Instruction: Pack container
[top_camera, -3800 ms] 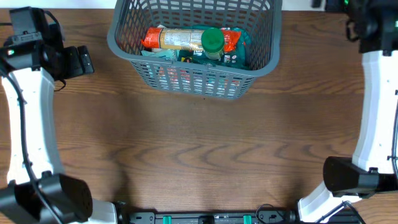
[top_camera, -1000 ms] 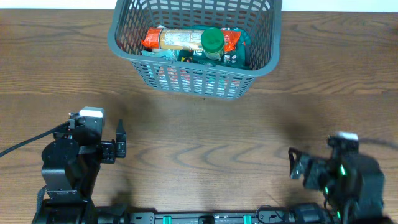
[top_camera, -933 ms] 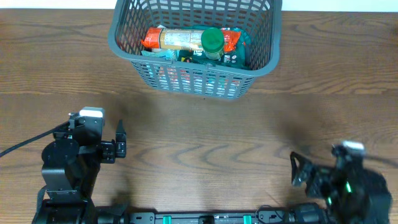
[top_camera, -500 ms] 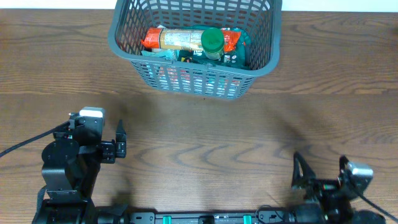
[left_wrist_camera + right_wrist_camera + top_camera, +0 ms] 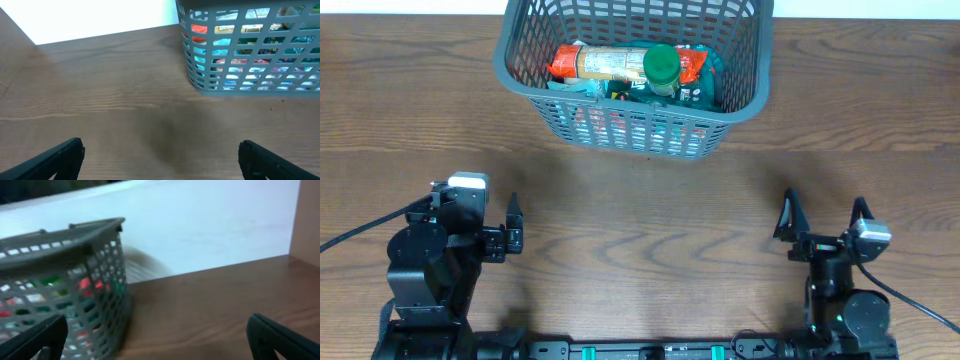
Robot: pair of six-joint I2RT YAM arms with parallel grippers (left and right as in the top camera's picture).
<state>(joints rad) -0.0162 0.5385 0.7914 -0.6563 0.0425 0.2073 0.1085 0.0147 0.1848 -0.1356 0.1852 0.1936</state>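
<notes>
One container (image 5: 632, 128), a dark grey lattice basket, sits on the wooden table (image 5: 650, 250). Inside it I count one long packet (image 5: 610, 62) with orange ends, one round green cap (image 5: 662, 65) lying against that packet, and at least one teal packet (image 5: 712, 66) beneath them. The printing on them is too small to read. Two grippers sit in front of the container, well apart from it: the left gripper (image 5: 161, 145) off its left corner and the right gripper (image 5: 823, 208) off its right corner. Both have fingers spread wide and hold nothing.
</notes>
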